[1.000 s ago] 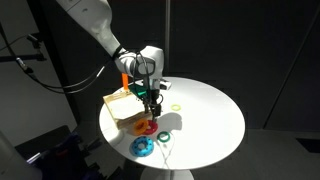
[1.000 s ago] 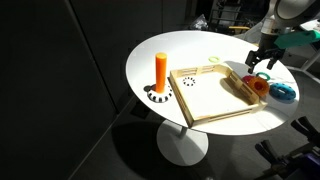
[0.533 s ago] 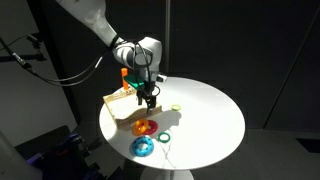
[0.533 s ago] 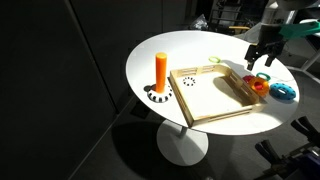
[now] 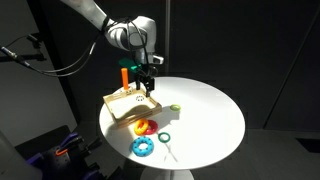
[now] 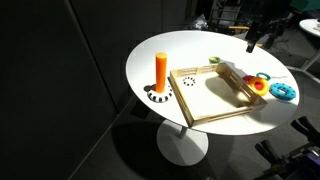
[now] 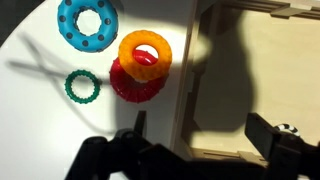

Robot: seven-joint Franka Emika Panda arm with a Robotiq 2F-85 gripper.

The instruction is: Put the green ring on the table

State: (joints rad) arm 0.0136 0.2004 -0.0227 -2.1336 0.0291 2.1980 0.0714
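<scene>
The green ring (image 7: 82, 87) lies flat on the white table (image 7: 30, 115), next to the stacked orange and red rings (image 7: 143, 58). It also shows in an exterior view (image 5: 166, 136), apart from the other rings. My gripper (image 7: 200, 132) is open and empty. It hangs well above the edge of the wooden board (image 7: 260, 70), and is raised in both exterior views (image 5: 147, 80) (image 6: 255, 40). It touches none of the rings.
A blue ring (image 7: 86, 20) (image 5: 143, 147) lies near the table's edge. An orange peg (image 5: 124, 76) (image 6: 160, 70) stands by the board (image 6: 215, 95). A thin pale yellow-green circle (image 5: 174, 107) lies on the table (image 5: 215, 115).
My gripper has risen from just above the rings and moved back over the board's edge. The green ring stays lying on the table.
</scene>
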